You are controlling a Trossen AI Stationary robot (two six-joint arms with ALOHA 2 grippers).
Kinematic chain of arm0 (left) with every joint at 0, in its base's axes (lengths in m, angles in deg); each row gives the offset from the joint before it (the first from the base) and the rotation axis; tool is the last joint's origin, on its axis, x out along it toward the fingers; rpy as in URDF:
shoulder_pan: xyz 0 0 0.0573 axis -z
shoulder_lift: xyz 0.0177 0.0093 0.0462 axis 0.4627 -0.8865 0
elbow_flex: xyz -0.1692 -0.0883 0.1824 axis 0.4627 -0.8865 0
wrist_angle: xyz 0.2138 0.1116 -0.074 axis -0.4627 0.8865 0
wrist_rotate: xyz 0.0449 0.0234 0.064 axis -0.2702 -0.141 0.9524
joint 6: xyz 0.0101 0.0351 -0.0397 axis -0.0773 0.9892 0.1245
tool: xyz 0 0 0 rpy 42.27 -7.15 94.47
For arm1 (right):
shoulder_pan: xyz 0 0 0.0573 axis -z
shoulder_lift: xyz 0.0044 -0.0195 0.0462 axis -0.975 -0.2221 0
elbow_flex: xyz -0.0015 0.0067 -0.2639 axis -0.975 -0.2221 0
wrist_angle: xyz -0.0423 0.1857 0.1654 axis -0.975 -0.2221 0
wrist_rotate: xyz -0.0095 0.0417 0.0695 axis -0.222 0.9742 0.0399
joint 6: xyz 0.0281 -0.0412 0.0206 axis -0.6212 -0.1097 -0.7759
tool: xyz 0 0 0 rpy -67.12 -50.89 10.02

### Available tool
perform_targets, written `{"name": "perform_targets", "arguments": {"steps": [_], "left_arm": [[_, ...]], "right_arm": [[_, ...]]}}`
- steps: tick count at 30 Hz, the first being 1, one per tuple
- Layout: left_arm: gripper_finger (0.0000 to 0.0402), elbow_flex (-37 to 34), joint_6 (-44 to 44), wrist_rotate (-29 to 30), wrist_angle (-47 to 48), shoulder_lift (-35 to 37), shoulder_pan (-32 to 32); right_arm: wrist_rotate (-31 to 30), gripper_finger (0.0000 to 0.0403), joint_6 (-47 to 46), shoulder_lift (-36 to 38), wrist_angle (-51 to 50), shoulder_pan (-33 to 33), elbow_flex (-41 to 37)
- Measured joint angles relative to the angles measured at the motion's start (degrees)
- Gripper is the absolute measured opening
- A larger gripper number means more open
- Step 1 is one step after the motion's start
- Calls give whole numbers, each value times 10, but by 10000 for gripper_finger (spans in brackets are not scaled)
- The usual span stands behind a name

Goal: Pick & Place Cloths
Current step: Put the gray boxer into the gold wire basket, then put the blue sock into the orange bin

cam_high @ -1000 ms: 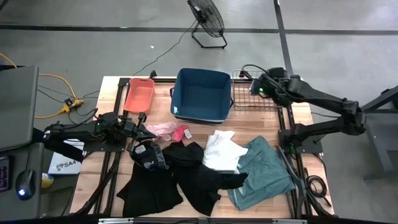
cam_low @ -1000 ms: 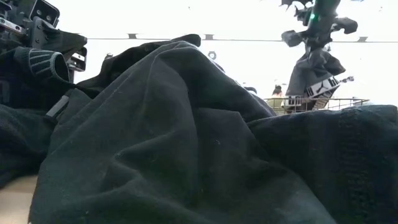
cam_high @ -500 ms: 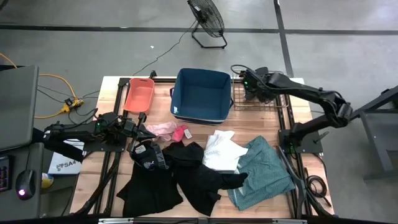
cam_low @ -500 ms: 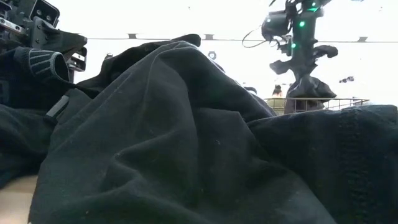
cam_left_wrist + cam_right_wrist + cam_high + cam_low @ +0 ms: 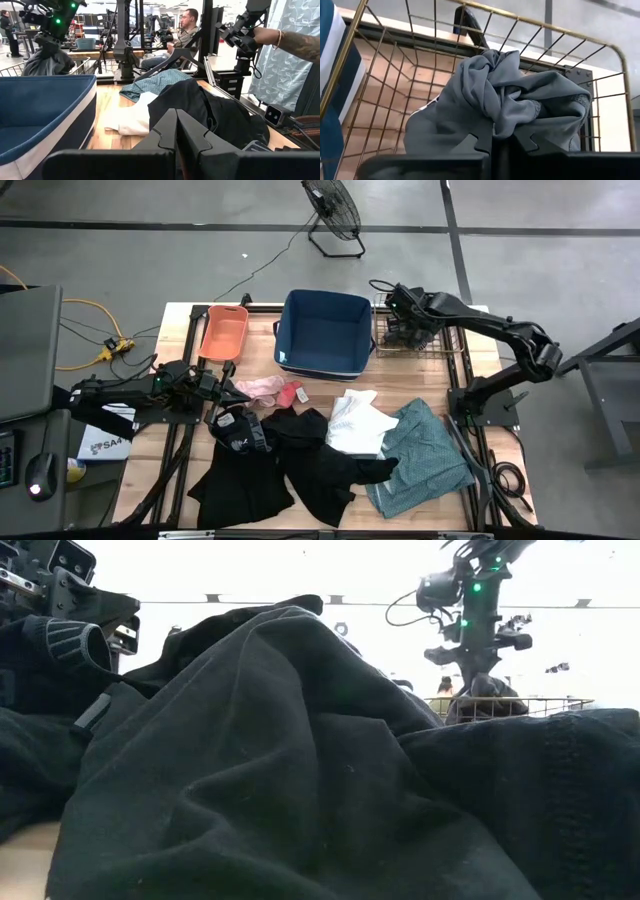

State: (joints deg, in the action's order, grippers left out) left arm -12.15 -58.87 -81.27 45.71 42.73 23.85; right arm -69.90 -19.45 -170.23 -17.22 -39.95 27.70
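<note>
Right gripper (image 5: 402, 332) lowering a grey cloth (image 5: 505, 105) into the wire basket (image 5: 440, 345).

High view: blue bin (image 5: 325, 335) and orange tray (image 5: 224, 330) looked empty; other cloths lay mid-table. Low view: black cloth (image 5: 300, 770) blocked most. Left wrist: left gripper (image 5: 175, 131) pressed together, holding nothing, idle beside the blue bin. Right wrist: fingers (image 5: 470, 150) starting to open on the grey cloth inside the basket; judged risk, fabric snagging on the wires at release.

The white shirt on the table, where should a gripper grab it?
Probably from straight above, pinching the raised fold near the middle of the white shirt. It lies bunched up, its lower edge tucked against the black clothes and the teal shirt, so edges offer little.
</note>
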Motion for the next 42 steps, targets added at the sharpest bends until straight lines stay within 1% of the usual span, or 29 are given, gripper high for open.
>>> {"name": "perform_targets", "arguments": {"steps": [4, 12, 16, 19, 22, 25, 29, 35, 38, 42], "left_arm": [[1, 0, 0, 0, 0, 0, 0], [1, 0, 0, 0, 0, 0, 0], [1, 0, 0, 0, 0, 0, 0], [1, 0, 0, 0, 0, 0, 0], [1, 0, 0, 0, 0, 0, 0], [1, 0, 0, 0, 0, 0, 0], [1, 0, 0, 0, 0, 0, 0], [1, 0, 0, 0, 0, 0, 0], [1, 0, 0, 0, 0, 0, 0], [1, 0, 0, 0, 0, 0, 0]], "right_arm": [[10, 71, 0, 0, 0, 1, 0], [15, 188, 14, 12, -2, 1, 0], [42, 221, 15, 46, -5, -5, 0], [61, 228, 15, 83, -9, -20, 0], [69, 228, 13, 120, -14, -52, 0], [70, 228, 14, 152, -22, -103, 0], [65, 228, 12, 176, -20, -192, 0], [26, 228, -15, 172, -14, -341, 0], [20, 228, -31, 155, 2, -400, 0], [27, 228, -52, 122, 18, -460, 0]]}}
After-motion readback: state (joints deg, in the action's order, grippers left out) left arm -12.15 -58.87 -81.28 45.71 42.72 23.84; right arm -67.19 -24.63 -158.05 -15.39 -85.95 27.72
